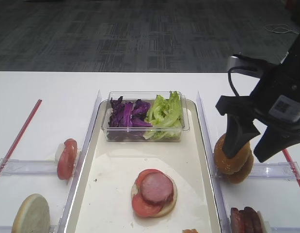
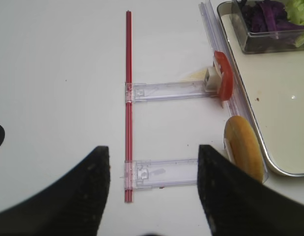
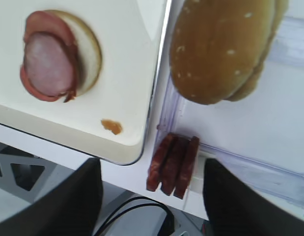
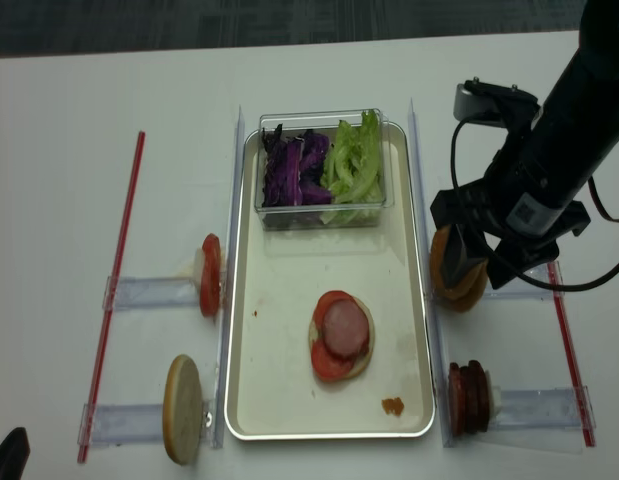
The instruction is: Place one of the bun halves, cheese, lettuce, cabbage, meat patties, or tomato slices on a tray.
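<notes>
My right gripper (image 1: 245, 154) (image 4: 487, 280) hangs open over the golden bun halves (image 1: 237, 170) (image 3: 220, 49) standing in a rack right of the tray (image 1: 111, 160); its fingers are above them, not around them. On the tray lies a pale bun half with a tomato slice and a meat patty (image 1: 157, 188) on top. Meat patties (image 3: 174, 164) stand in the nearer right rack. A tub holds purple cabbage (image 1: 126, 114) and lettuce (image 1: 164, 111). My left gripper (image 2: 152, 149) is open over the table, left of a bun half (image 2: 245, 147) and a tomato slice (image 2: 224, 78). I cannot make out any cheese.
Clear racks (image 2: 166, 91) run out from both long sides of the tray. A red strip (image 2: 127, 98) lies on the table's left, another at the right (image 4: 567, 330). A small orange smear (image 4: 392, 406) marks the tray's near right corner.
</notes>
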Controlling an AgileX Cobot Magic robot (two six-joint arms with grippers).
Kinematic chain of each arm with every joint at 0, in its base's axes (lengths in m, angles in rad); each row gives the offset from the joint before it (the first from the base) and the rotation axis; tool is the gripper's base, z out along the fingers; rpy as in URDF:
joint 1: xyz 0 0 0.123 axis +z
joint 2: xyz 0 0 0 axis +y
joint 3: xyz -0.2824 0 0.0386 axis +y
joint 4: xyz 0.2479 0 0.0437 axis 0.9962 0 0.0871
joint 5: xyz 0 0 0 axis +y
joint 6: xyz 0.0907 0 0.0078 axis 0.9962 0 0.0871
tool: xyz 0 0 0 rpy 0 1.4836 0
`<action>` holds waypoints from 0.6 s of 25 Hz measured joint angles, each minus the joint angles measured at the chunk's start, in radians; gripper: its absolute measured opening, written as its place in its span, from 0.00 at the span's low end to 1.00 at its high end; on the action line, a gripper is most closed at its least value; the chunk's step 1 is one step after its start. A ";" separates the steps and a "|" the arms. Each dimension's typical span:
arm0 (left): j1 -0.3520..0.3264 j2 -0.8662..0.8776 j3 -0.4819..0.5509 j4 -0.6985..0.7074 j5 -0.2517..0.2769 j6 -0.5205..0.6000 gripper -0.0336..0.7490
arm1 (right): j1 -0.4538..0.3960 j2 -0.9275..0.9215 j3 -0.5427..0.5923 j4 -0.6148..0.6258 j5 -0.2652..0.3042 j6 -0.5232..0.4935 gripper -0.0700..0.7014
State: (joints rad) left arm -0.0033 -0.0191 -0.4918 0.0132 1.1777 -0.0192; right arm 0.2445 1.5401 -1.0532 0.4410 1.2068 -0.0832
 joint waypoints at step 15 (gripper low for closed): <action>0.000 0.000 0.000 0.000 0.000 0.000 0.57 | -0.004 0.000 0.000 -0.262 0.002 0.102 0.68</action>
State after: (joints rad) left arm -0.0033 -0.0191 -0.4918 0.0132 1.1777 -0.0192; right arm 0.2405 1.5401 -1.0532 0.1788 1.2089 0.0190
